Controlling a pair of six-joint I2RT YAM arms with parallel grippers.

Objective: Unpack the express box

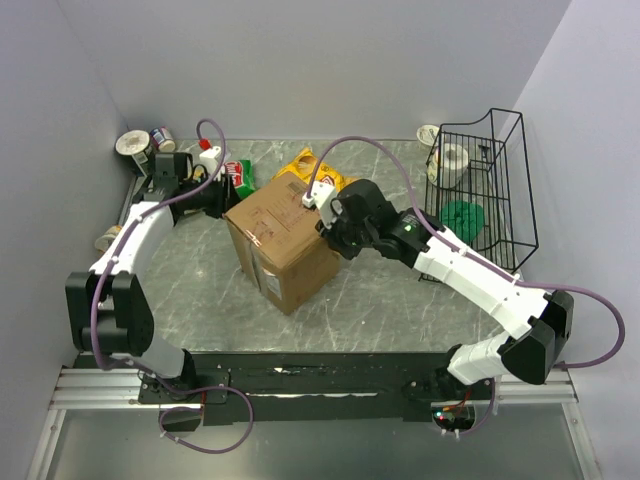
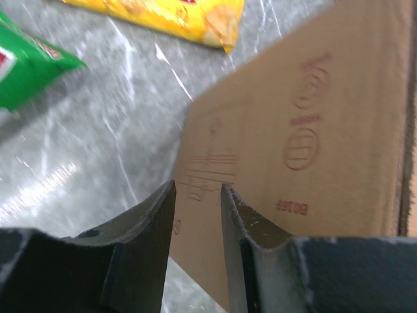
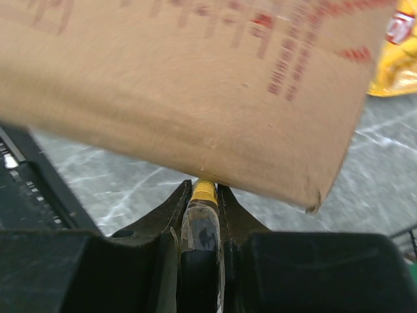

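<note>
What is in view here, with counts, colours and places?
express box: one, brown, table centre.
snack bag: one, yellow, behind the box.
packet: one, green, behind the box's left corner.
cans: two, pale-topped, far left corner.
round item: one, pale, left edge.
wire basket: one, black, right side.
white rolls: two, one in the basket, one beyond it.
green item: one, in the basket.
table: one, grey marbled.
tool: one, yellow-tipped, in the right gripper.
left gripper: one, black, open, box's left.
right gripper: one, black, shut, box's right.
</note>
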